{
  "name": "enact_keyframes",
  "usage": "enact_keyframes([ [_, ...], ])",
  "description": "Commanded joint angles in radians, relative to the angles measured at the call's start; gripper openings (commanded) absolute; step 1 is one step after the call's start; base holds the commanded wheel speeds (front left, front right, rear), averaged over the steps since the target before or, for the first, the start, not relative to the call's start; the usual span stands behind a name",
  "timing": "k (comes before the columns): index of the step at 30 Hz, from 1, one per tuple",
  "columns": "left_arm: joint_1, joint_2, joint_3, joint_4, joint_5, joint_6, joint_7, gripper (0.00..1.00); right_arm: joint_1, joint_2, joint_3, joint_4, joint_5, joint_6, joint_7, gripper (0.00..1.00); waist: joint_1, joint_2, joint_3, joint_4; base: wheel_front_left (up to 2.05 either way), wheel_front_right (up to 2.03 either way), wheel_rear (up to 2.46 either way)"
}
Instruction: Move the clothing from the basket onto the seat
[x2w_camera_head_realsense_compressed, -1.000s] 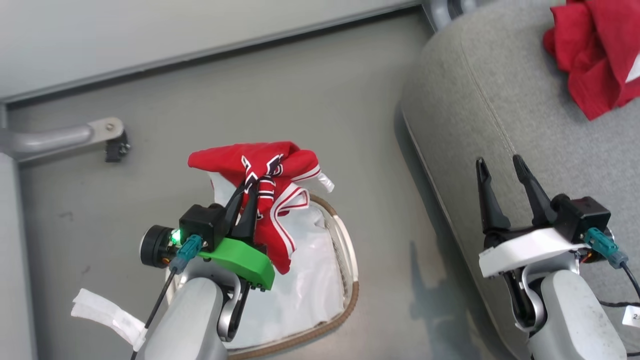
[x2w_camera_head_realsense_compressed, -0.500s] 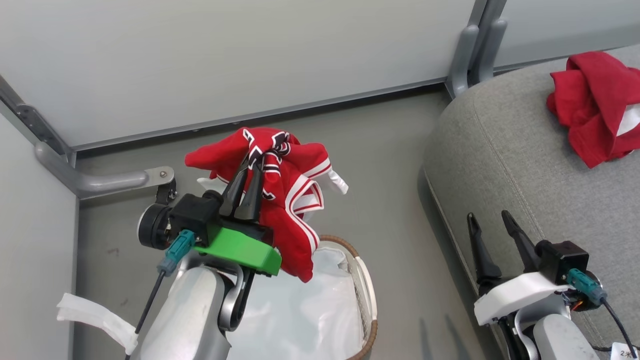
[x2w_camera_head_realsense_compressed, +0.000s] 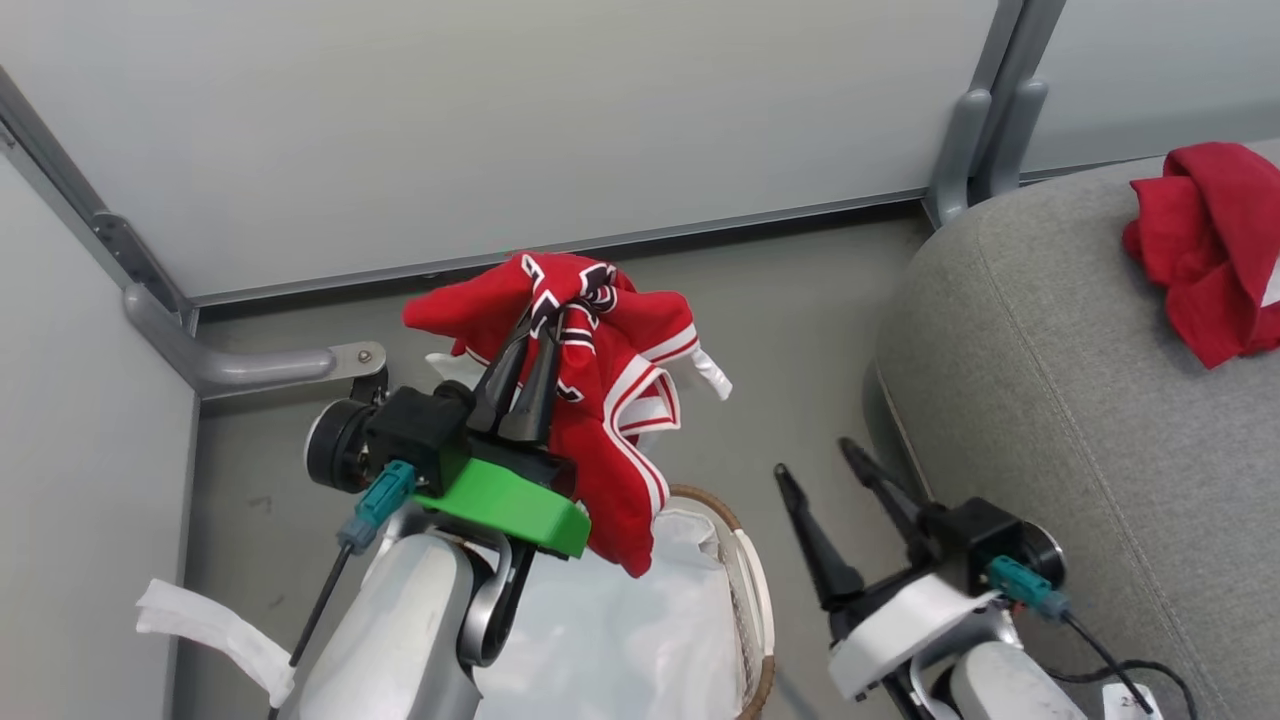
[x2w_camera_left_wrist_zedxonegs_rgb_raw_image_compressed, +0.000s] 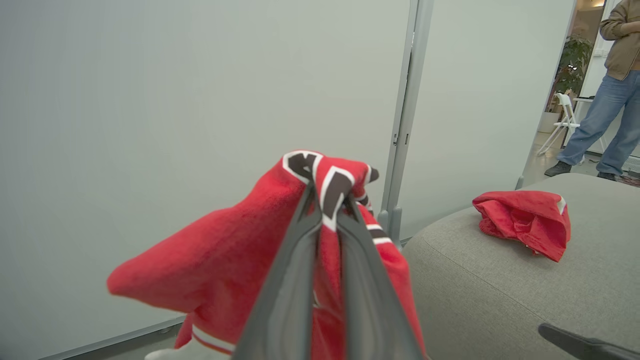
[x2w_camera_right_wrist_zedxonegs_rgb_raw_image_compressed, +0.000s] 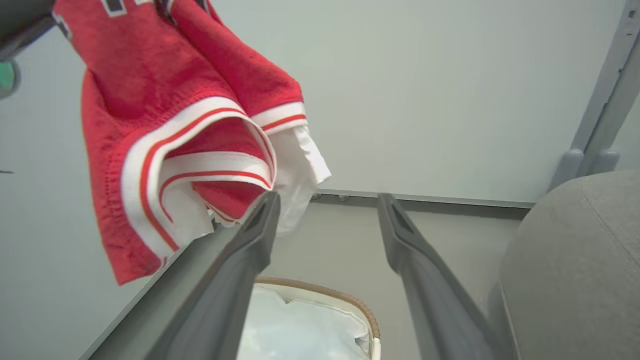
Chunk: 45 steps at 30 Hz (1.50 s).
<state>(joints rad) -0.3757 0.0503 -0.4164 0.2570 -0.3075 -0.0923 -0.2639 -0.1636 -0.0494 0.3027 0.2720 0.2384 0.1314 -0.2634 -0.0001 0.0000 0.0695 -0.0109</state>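
Left tool (x2w_camera_head_realsense_compressed: 545, 316): fingers drawn narrow, pinched on a bunched fold of the red jersey (x2w_camera_head_realsense_compressed: 612, 425) at its black-and-white lettering. The jersey has white-and-red striped hems and hangs in the air from that grip, above the basket (x2w_camera_head_realsense_compressed: 748, 575) and well apart from the seat (x2w_camera_head_realsense_compressed: 1050, 400). Basket: white with a brown woven rim, standing on the grey floor (x2w_camera_head_realsense_compressed: 790, 300) beside the seat; its white liner (x2w_camera_head_realsense_compressed: 620, 640) is showing, and no garment can be seen in the visible part. Right tool (x2w_camera_head_realsense_compressed: 816, 458): fingers spread wide and holding nothing, placed between the basket and the edge of the seat. Seat: grey upholstered cushion with a stitched seam. A second red garment (x2w_camera_head_realsense_compressed: 1205, 250) lies crumpled on top of it, towards the far side. Surroundings: pale wall panels (x2w_camera_head_realsense_compressed: 500, 130). A person (x2w_camera_left_wrist_zedxonegs_rgb_raw_image_compressed: 615, 75) in jeans stands beyond the seat in the left wrist view.
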Motion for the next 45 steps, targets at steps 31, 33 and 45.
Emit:
enact_keyframes([
  [31,-0.074,0.001,-0.174,-0.025,-0.101,0.049,-0.001,0.00,-0.265,-0.004,0.352,0.210,0.098,-0.001,-0.002,0.00,0.0001,0.0000,0.055,0.167,0.00,0.00,0.00],
  [33,-0.072,0.001,-0.169,-0.024,-0.097,0.050,-0.001,0.00,-0.263,-0.004,0.349,0.210,0.098,-0.001,-0.002,0.00,0.0001,0.0000,0.054,0.161,0.00,0.00,0.00],
  [45,-0.065,0.001,-0.164,-0.021,-0.094,0.046,-0.001,0.00,-0.255,-0.004,0.339,0.196,0.101,-0.001,-0.002,0.00,0.0001,0.0000,0.051,0.143,0.00,0.00,0.00],
])
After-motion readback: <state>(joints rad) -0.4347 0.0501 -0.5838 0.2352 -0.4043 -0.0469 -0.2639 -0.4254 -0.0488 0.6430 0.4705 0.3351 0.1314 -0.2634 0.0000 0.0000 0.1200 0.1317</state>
